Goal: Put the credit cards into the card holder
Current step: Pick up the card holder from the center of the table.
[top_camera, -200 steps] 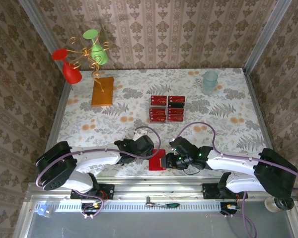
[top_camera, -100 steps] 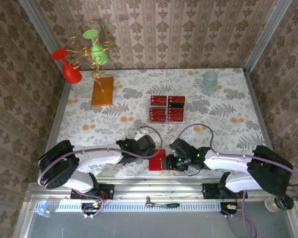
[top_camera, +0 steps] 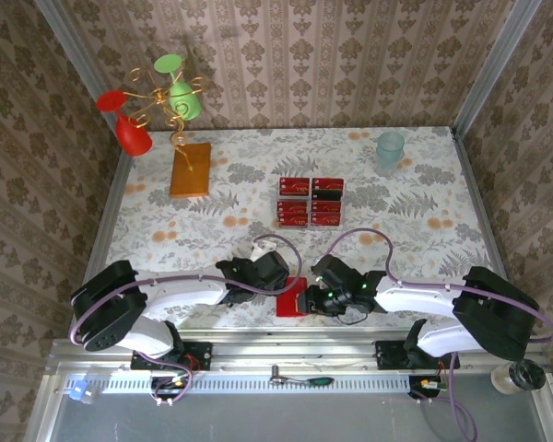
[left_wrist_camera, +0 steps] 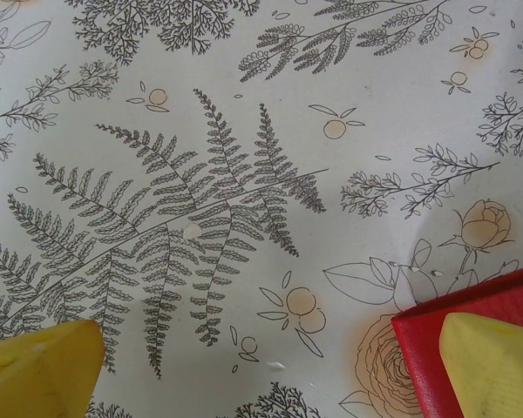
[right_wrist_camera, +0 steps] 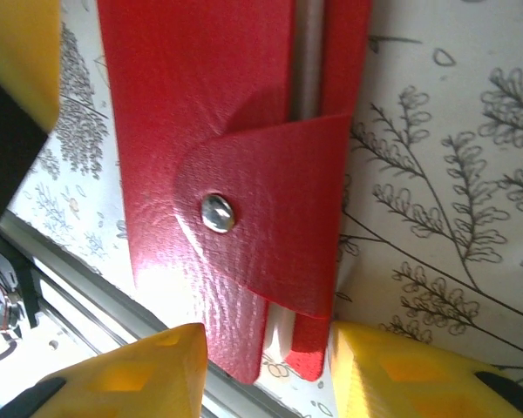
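Red pebbled card holder (top_camera: pixel 290 301) with snap flap lay at six o'clock on the surface (top_camera: pixel 424 212), corner hidden under my yellow pad (left_wrist_camera: pixel 492 361), my right jaws straddled it, grip unclear, my left jaws gaped wide.

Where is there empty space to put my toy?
Bare tablecloth lies on the right, between the cup, the cards and the right arm, and on the left, between the orange-brown slab and the left arm. The near middle is crowded: the left pincer and right pincer meet at the card holder.
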